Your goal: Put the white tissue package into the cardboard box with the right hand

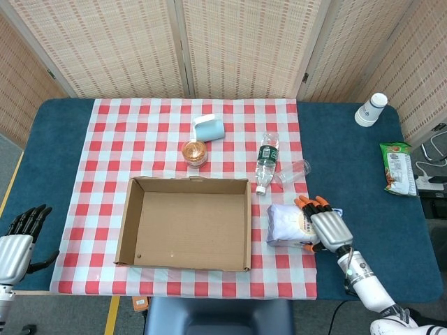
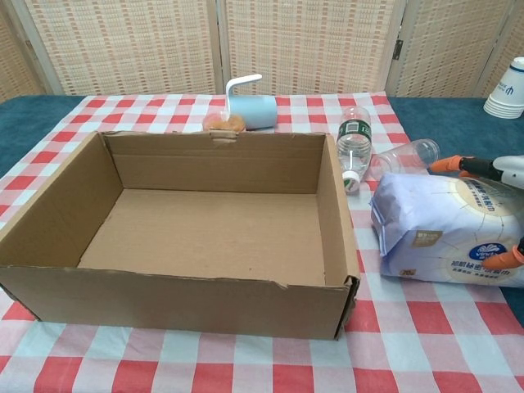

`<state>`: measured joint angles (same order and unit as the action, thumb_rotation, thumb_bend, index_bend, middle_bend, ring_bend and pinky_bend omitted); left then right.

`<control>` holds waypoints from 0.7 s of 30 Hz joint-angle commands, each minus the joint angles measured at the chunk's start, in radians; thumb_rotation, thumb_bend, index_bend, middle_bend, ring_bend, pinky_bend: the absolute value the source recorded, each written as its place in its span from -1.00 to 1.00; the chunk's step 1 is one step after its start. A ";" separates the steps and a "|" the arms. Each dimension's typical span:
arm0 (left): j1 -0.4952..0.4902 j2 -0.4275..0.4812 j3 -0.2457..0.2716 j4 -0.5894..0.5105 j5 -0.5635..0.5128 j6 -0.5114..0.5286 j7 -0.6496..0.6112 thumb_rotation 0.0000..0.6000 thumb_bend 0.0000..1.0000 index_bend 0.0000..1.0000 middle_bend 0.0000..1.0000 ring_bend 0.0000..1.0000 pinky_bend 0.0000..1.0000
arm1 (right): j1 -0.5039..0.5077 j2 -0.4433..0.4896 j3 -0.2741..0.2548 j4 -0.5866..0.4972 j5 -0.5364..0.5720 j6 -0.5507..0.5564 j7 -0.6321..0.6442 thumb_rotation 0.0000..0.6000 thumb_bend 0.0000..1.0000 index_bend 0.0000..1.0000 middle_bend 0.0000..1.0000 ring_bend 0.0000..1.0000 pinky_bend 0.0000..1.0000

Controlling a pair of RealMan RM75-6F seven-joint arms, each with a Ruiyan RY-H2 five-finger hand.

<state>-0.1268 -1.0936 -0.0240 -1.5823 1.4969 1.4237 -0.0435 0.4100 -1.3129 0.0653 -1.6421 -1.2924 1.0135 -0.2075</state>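
Observation:
The white tissue package (image 1: 285,225) (image 2: 434,225) lies flat on the checked cloth, just right of the open cardboard box (image 1: 188,180) (image 2: 176,295), which has nothing in it. My right hand (image 1: 327,227) (image 2: 495,168) reaches over the package's right end. Its orange-tipped fingers (image 2: 446,164) stretch along the far top edge and the thumb tip (image 2: 501,260) touches the near face. The package still rests on the table. My left hand (image 1: 17,241) hangs open over the table's front left corner, away from everything.
A water bottle (image 1: 265,160) (image 2: 354,146) and a clear plastic cup (image 1: 293,171) (image 2: 405,155) lie just behind the package. A blue cup (image 1: 209,128) and an orange-lidded jar (image 1: 194,151) sit behind the box. Paper cups (image 1: 371,109) and a green snack bag (image 1: 398,167) are far right.

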 commanded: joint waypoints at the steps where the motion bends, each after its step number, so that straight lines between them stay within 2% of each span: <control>1: -0.001 -0.001 0.000 0.000 0.000 -0.001 0.000 1.00 -0.51 -1.00 -1.00 -1.00 -0.80 | 0.000 -0.003 -0.001 0.006 -0.009 0.010 0.008 1.00 -1.00 -0.98 -1.00 -1.00 -0.66; 4: -0.002 -0.002 0.000 0.002 -0.002 -0.004 0.001 1.00 -0.51 -1.00 -1.00 -1.00 -0.80 | -0.005 -0.013 0.003 0.018 -0.025 0.038 0.022 1.00 -1.00 -0.81 -0.88 -0.89 -0.36; 7: -0.003 -0.005 -0.003 0.004 -0.009 -0.007 -0.003 1.00 -0.51 -1.00 -1.00 -1.00 -0.80 | -0.011 -0.027 0.001 0.039 -0.050 0.063 0.043 1.00 -1.00 -0.48 -0.66 -0.65 -0.05; 9: -0.002 -0.006 -0.005 0.005 -0.012 -0.006 -0.003 1.00 -0.51 -1.00 -1.00 -1.00 -0.80 | -0.013 -0.034 -0.003 0.052 -0.054 0.068 0.042 1.00 -1.00 -0.36 -0.62 -0.61 -0.01; 15: -0.001 -0.005 -0.008 0.005 -0.012 -0.001 -0.011 1.00 -0.51 -1.00 -1.00 -1.00 -0.80 | -0.013 -0.037 -0.006 0.057 -0.046 0.065 0.045 1.00 -1.00 -0.18 -0.54 -0.55 0.04; 21: 0.001 -0.003 -0.009 0.005 -0.011 0.004 -0.012 1.00 -0.51 -1.00 -1.00 -1.00 -0.80 | -0.015 -0.008 -0.005 0.016 -0.070 0.087 0.050 1.00 -1.00 -0.01 -0.47 -0.50 0.06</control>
<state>-0.1260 -1.0971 -0.0327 -1.5776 1.4856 1.4274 -0.0554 0.3953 -1.3310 0.0601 -1.6139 -1.3539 1.0934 -0.1571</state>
